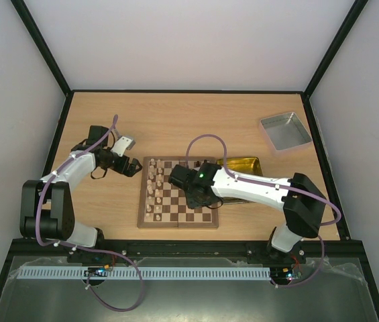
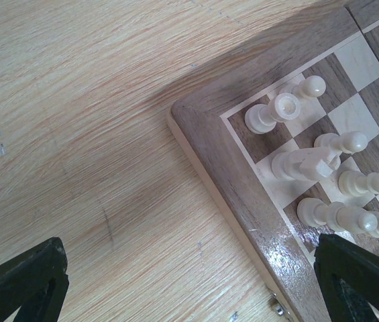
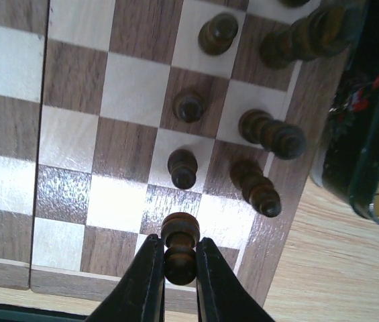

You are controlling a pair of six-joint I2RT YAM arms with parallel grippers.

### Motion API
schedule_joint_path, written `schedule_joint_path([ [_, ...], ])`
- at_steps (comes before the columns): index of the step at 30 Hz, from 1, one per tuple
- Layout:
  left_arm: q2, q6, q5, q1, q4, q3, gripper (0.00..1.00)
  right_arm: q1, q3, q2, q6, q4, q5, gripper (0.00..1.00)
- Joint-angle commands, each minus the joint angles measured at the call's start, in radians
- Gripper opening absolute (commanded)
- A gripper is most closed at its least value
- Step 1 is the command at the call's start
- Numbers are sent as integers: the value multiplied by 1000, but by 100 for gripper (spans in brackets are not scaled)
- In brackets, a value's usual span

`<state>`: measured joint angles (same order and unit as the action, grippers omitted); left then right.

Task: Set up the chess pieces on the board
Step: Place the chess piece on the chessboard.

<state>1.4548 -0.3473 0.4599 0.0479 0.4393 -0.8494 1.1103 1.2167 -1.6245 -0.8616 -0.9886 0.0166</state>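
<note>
While your right fingers [image 3: 145,282] clamp a dark pawn [image 3: 180,236] over the board [image 3: 75,80] at its 6 o'clock edge and the left fingers [image 2: 25,282] gape empty, a tilted release could topple the neighbouring pawn [image 3: 183,168] at 12 o'clock.

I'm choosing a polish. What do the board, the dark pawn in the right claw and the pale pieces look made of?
Board: wood, grain streaks visible, glossy varnish catching light.
Dark pawn: seemingly turned wood, stained dark brown, slight sheen on its rounded head.
Pale pieces: smooth cream, probably light wood; plastic cannot be excluded.
</note>
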Motion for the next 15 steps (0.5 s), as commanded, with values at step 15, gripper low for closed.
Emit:
schedule_joint_path([
  [15, -5, 2, -3, 6, 10, 7, 100, 15, -76, -7, -37, 91, -70, 10],
])
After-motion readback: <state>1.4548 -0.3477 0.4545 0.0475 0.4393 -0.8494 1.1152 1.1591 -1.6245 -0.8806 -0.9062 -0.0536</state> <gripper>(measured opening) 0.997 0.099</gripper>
